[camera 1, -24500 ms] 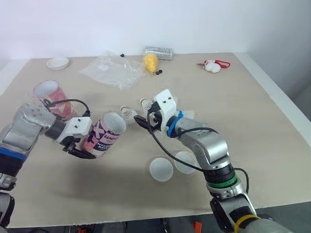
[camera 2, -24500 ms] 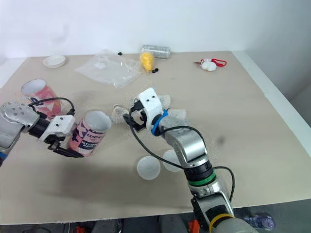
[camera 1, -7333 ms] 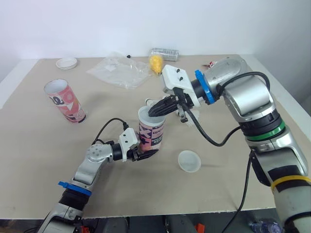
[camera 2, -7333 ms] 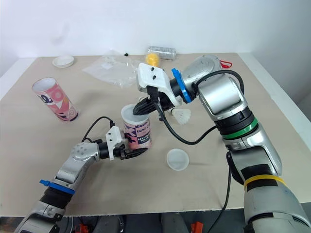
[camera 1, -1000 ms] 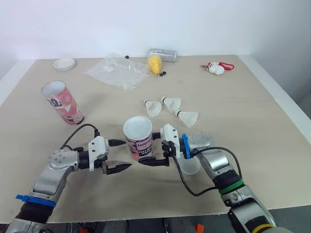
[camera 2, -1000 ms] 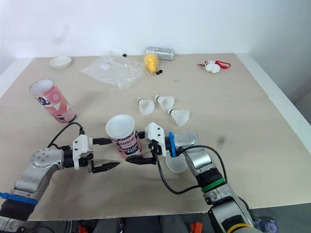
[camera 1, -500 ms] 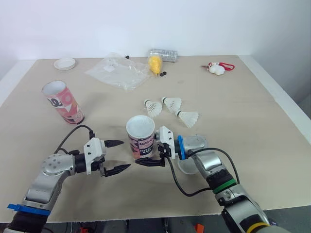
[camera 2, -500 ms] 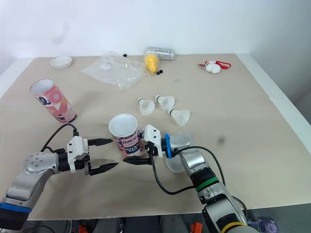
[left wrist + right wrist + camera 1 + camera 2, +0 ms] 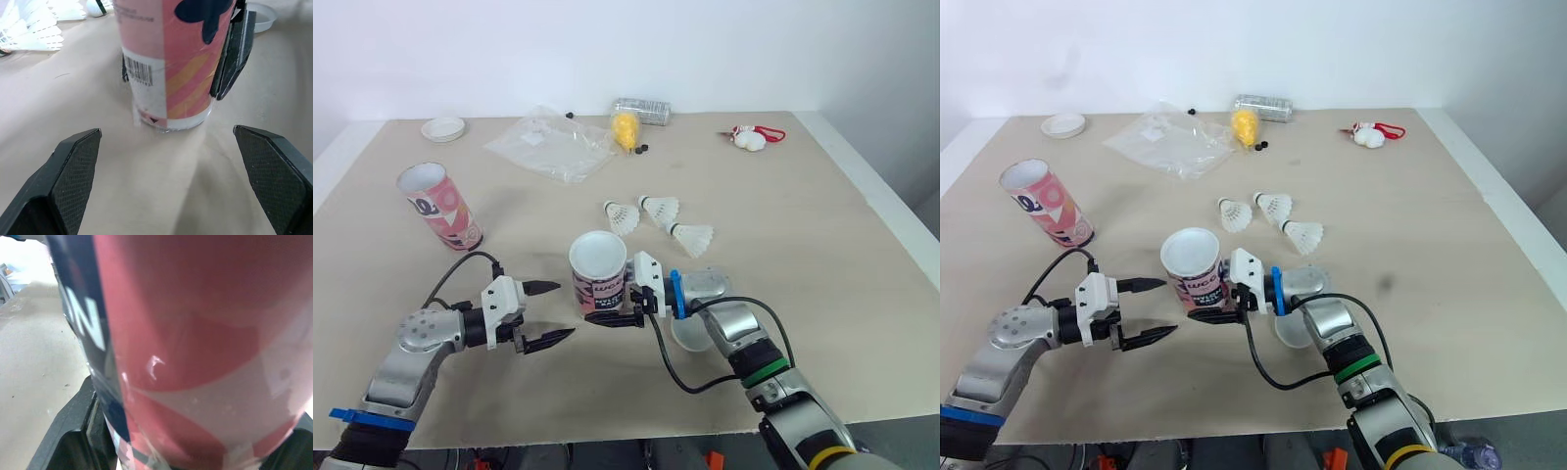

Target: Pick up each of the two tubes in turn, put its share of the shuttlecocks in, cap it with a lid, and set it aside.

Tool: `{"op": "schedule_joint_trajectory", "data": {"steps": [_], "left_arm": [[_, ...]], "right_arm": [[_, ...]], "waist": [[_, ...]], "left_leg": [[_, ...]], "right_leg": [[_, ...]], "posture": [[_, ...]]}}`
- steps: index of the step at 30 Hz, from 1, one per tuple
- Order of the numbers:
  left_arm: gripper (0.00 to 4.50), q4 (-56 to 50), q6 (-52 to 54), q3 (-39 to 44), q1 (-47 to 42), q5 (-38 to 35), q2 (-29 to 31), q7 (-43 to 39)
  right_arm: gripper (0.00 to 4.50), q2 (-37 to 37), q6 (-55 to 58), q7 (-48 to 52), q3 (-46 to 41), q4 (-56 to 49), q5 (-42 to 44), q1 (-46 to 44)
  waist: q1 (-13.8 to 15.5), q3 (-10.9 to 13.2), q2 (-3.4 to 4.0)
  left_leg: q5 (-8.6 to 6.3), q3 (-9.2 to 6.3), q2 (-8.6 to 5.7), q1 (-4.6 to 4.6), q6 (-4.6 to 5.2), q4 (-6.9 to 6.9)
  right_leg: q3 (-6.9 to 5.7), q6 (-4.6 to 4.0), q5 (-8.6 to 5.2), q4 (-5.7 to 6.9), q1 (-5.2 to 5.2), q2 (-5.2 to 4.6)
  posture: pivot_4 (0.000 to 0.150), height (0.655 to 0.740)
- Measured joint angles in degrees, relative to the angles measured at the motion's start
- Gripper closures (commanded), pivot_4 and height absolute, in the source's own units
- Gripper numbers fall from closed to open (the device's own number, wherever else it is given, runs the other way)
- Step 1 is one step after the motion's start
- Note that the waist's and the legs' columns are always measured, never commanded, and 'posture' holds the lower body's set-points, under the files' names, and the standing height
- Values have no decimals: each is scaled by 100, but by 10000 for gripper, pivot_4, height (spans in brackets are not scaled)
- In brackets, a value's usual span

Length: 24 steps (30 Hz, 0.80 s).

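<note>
In the right gripper [image 9: 605, 305]: capped tube [image 9: 600, 284], pinched low near its base from 3 o'clock. Appears to rest upright on the tabletop [image 9: 822, 245], near centre, white lid [image 9: 598, 255] on top. At 9 o'clock of it, apart: left gripper [image 9: 563, 311], spread wide, holding nothing, aimed at the tube. At 4 o'clock of the tube, partly under the right arm: spare lid [image 9: 690, 336]. At 1 o'clock, near: three shuttlecocks [image 9: 659, 208], loose, lying on their sides. At 10 o'clock, well apart: second tube [image 9: 440, 204], open-topped, upright with a slight lean.

Risks, as judged:
- Low pinch on a tall tube: likely to tip or swing if lifted or dragged fast.
- Seating of the white lid not checkable from here; could pop off if only resting.
- Spare lid under the forearm: apt to be swept or flipped on withdrawal.
- Release before the base sits flat: topple toward the shuttlecocks, scattering them.
</note>
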Motion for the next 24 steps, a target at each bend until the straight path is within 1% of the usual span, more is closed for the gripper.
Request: {"op": "schedule_joint_trajectory", "data": {"steps": [3,5,9,12,13,14,15,17,19,24], "left_arm": [[0,42,-8,-18,-85,3,-11,-7],[0,113,-13,-46,-121,10,-58,-9],[0,136,-13,-120,-199,25,-149,-18],[0,158,-16,-188,-291,36,-168,-68],[0,158,-11,-224,-311,35,-167,-119],[0,156,-9,-236,-312,33,-167,-153],[0,133,1,-309,-342,24,-169,-215],[0,115,19,-366,-371,7,-175,-289],[0,75,50,-440,-420,-14,-174,-382],[0,34,171,-568,-516,-17,-216,-443]], "right_arm": [[11445,-59,27,-8,-2,-126,2,64],[11445,-145,149,-43,-59,-390,44,134],[11445,-395,732,-367,-530,-1326,419,290],[11445,-958,1570,-889,-1422,-2459,1005,654],[11445,-1216,1868,-1166,-1937,-2706,1192,806],[11445,-1315,1990,-1296,-2171,-2769,1253,860],[11445,-1433,2258,-1610,-2605,-2915,1420,1049],[11445,-1542,2415,-1868,-2959,-2959,1497,1274],[11445,-1770,2425,-2100,-3358,-2931,1460,1765],[11445,-1869,2014,-2704,-4015,-2474,1099,2548]], "waist": [[2,0,0],[4,0,0],[15,0,0],[56,0,0],[59,-1,-2],[53,-1,-2],[40,-1,-4],[28,-2,-4],[13,-1,-4],[-4,-1,-3]], "left_leg": [[0,0,0,0,0,0],[0,0,0,-1,0,0],[0,-2,0,-3,0,0],[0,-6,-9,-14,0,3],[-1,-2,-12,-13,-2,3],[-1,0,-12,-13,-2,3],[-1,1,-12,-12,-2,2],[-2,0,-11,-9,-2,-1],[-2,1,-11,-6,0,-4],[-3,12,-11,-1,0,0]], "right_leg": [[0,0,-1,0,0,0],[1,1,-1,0,0,0],[-1,1,-1,0,1,-1],[-5,10,-7,-2,1,-11],[2,12,-8,-5,2,-13],[4,12,-7,-6,1,-14],[4,11,-8,-6,1,-13],[5,8,-9,-4,0,-10],[8,6,-11,-3,0,-8],[22,14,-5,-3,1,-9]], "posture": [[1500,7400],[1500,7400],[1500,7400],[1500,7400],[1500,7400],[1500,7400],[1500,7400],[1500,7400],[1500,7400],[1500,7400]]}}
